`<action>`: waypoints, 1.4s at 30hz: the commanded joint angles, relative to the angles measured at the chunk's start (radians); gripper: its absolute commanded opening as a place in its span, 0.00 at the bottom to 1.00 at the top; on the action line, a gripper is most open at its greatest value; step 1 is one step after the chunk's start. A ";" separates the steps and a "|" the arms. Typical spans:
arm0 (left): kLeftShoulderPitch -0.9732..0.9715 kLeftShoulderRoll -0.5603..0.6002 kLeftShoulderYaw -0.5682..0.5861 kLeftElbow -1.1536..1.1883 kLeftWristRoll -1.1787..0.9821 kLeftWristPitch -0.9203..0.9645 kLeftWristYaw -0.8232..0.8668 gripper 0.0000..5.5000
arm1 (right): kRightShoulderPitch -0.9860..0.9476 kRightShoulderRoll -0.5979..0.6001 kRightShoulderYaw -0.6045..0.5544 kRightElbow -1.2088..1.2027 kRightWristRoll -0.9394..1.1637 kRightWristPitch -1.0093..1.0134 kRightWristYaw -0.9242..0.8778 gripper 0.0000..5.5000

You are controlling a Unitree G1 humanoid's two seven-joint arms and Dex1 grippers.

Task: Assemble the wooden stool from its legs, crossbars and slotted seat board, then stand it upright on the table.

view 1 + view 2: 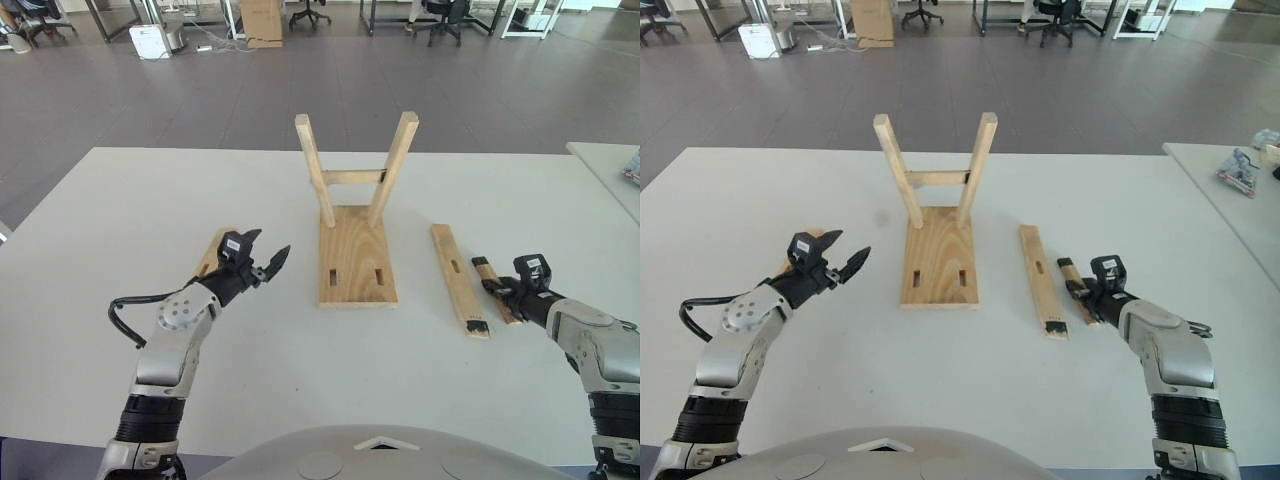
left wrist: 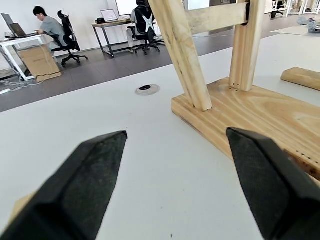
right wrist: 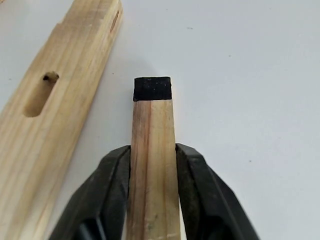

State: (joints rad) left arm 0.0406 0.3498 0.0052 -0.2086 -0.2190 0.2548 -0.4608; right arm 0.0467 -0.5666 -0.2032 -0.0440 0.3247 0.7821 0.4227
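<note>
A: Lying flat mid-worktop (image 1: 120,200), is that the seat board (image 1: 357,262)?
B: Yes, with two legs (image 1: 314,170) and one crossbar (image 1: 352,177) standing on its far end. One loose leg (image 1: 459,278) lies to its right.
A: And the jaws?
B: On the right gripper (image 1: 503,289) they pinch a black-tipped bar (image 3: 151,130); on the left gripper (image 1: 268,246) they are spread, empty.

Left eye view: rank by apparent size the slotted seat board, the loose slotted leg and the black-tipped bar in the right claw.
1. Pale wooden slotted seat board, largest.
2. Loose flat wooden leg with a slot.
3. Thin black-tipped wooden bar, smallest, though the right claw covers part of it.
</note>
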 commanded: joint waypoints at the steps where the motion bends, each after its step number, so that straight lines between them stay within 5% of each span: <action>1: -0.047 -0.064 0.118 -0.049 -0.031 0.133 0.177 0.67 | -0.027 0.102 -0.082 0.136 -0.013 -0.087 -0.114 0.24; 5: -0.304 -0.159 0.277 -0.168 -0.397 0.304 0.269 0.67 | -0.249 0.107 -0.086 -0.075 -0.102 -0.381 -0.223 0.24; 10: -0.546 -0.149 0.233 -0.198 -0.709 0.502 0.229 0.67 | -0.406 0.166 0.031 -0.326 -0.109 -0.461 -0.227 0.24; 17: -0.672 -0.176 0.152 -0.191 -0.798 0.562 0.249 0.67 | -0.412 0.235 0.270 -0.409 -0.128 -0.558 -0.109 0.24; 28: -0.661 -0.204 0.090 -0.175 -0.784 0.539 0.256 0.67 | -0.369 0.312 0.339 -0.460 -0.105 -0.600 -0.066 0.24; 42: -0.642 -0.223 0.085 -0.175 -0.798 0.533 0.259 0.24 | -0.334 0.335 0.343 -0.476 -0.063 -0.568 -0.052 0.24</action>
State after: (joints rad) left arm -0.6110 0.1255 0.0997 -0.3924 -1.0180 0.7811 -0.2085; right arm -0.2865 -0.2345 0.1363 -0.5077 0.2535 0.1978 0.3630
